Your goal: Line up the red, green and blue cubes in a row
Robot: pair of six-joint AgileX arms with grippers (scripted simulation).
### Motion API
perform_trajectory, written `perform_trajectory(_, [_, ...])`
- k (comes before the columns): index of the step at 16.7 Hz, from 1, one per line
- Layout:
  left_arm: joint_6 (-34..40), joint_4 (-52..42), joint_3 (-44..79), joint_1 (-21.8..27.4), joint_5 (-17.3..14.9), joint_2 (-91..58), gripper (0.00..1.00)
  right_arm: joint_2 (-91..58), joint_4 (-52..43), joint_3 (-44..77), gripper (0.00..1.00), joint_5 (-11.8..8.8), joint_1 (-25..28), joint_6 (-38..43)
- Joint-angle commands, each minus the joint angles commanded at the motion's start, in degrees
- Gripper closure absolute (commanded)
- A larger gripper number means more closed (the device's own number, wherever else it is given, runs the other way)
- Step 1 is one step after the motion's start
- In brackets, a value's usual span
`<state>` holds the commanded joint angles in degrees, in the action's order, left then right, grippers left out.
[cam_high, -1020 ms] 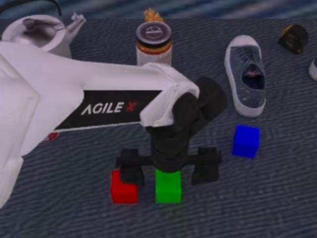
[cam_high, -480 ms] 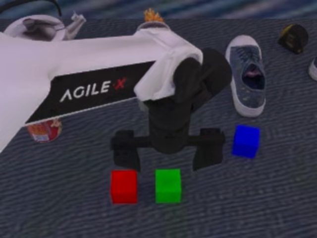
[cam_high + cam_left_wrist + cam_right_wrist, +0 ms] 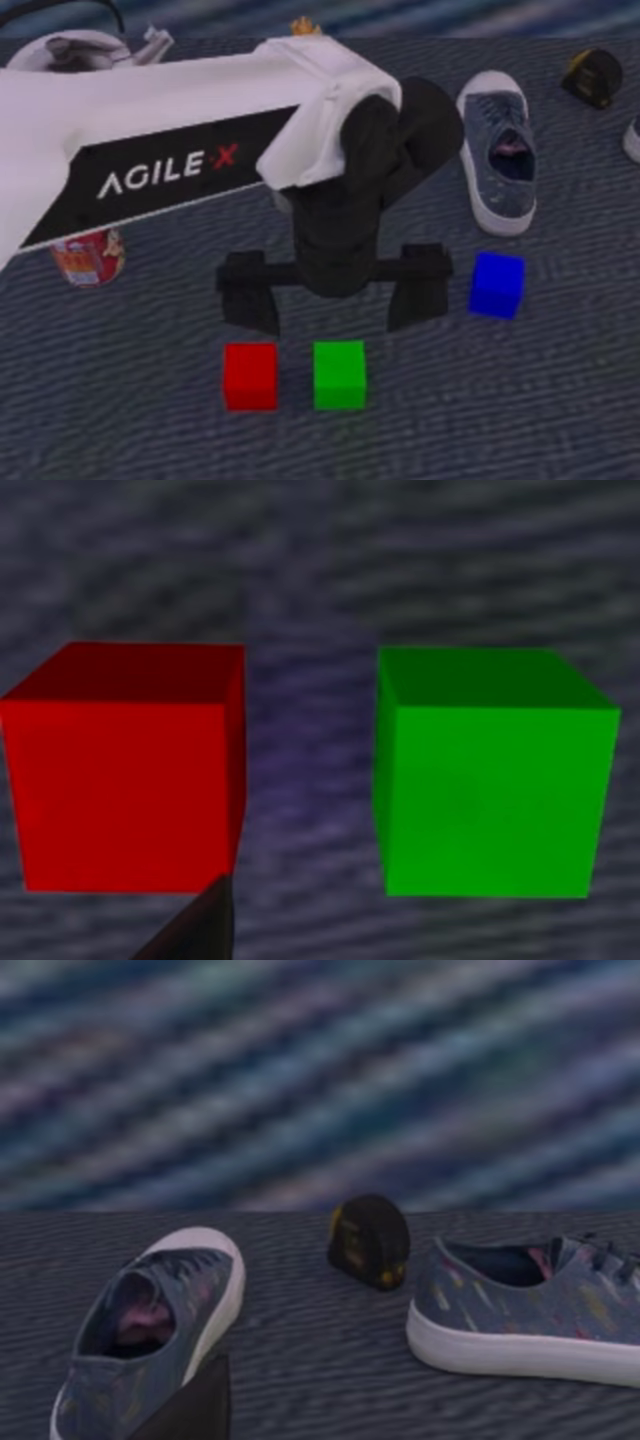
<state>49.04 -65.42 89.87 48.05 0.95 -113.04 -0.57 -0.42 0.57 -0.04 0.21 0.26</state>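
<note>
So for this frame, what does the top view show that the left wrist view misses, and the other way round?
Only the top view shows the blue cube, apart from the other two and farther toward the table's right, the left pincer open above the table behind the pair, the shoe, the red can and a dark small object near the far right corner. Only the left wrist view shows the cubes' side faces close up and the bare strip of table between them. Both show the red cube and the green cube side by side, not touching.
</note>
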Motion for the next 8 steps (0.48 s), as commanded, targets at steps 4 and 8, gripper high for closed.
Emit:
perform_trajectory(4, [-1.0,5.0,-7.8,-4.9,0.3,8.4,0.0,-8.0,-5.5,7.8,0.0,-0.2,2.3,3.4])
perform_trajectory(8, [-4.6,14.5,-22.1,-13.2,0.6,26.0,0.0,-25.3,-15.8,22.8,0.0,-0.1,6.2,9.4])
